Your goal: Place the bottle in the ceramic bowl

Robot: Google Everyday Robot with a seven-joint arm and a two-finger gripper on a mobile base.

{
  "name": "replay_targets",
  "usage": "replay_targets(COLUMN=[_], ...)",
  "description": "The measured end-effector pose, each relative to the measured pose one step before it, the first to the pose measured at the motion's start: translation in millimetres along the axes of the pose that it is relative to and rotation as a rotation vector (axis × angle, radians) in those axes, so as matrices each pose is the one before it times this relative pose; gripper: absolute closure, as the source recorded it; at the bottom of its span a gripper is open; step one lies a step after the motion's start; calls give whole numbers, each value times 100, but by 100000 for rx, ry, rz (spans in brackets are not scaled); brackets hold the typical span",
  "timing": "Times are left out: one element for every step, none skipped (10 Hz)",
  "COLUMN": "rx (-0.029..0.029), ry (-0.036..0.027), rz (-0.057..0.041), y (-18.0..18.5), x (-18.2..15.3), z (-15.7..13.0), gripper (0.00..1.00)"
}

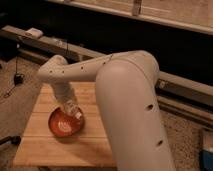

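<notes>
The orange-red ceramic bowl (63, 124) with pale markings inside sits on the left part of the wooden table (45, 145). My gripper (71, 108) hangs from the pale arm (125, 90) and points down over the bowl's right rim. It is shut on the small whitish bottle (75, 113), which is held tilted just above the bowl's right inner edge. The bottle's lower end is partly hidden against the bowl's rim.
The big arm link covers the table's right half. A dark ledge with a rail (50, 45) runs behind the table. A cable and a small black object (18, 78) lie on the carpet at the left. A blue and white object (207, 150) stands at the bottom right.
</notes>
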Motion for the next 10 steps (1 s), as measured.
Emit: replay_targets(rx=[-826,-1320,-1109,-1352,-619,-566,-598,-427,-330,-158], ry=[932,522,489,671,581,646,543,318,288,280], rz=[-1241,-356,-294,-455,-246,-155,-347,-569,-935,-698], y=[807,435,382,577,135,20,76,201,346,209], x=[1142,569,114,-102,-48,-7,-137,-193,-289,-220], z=[234,429,548,709,421,392,387,236,156,145], gripper=[98,92,82,70,61,53,42,33,24,20])
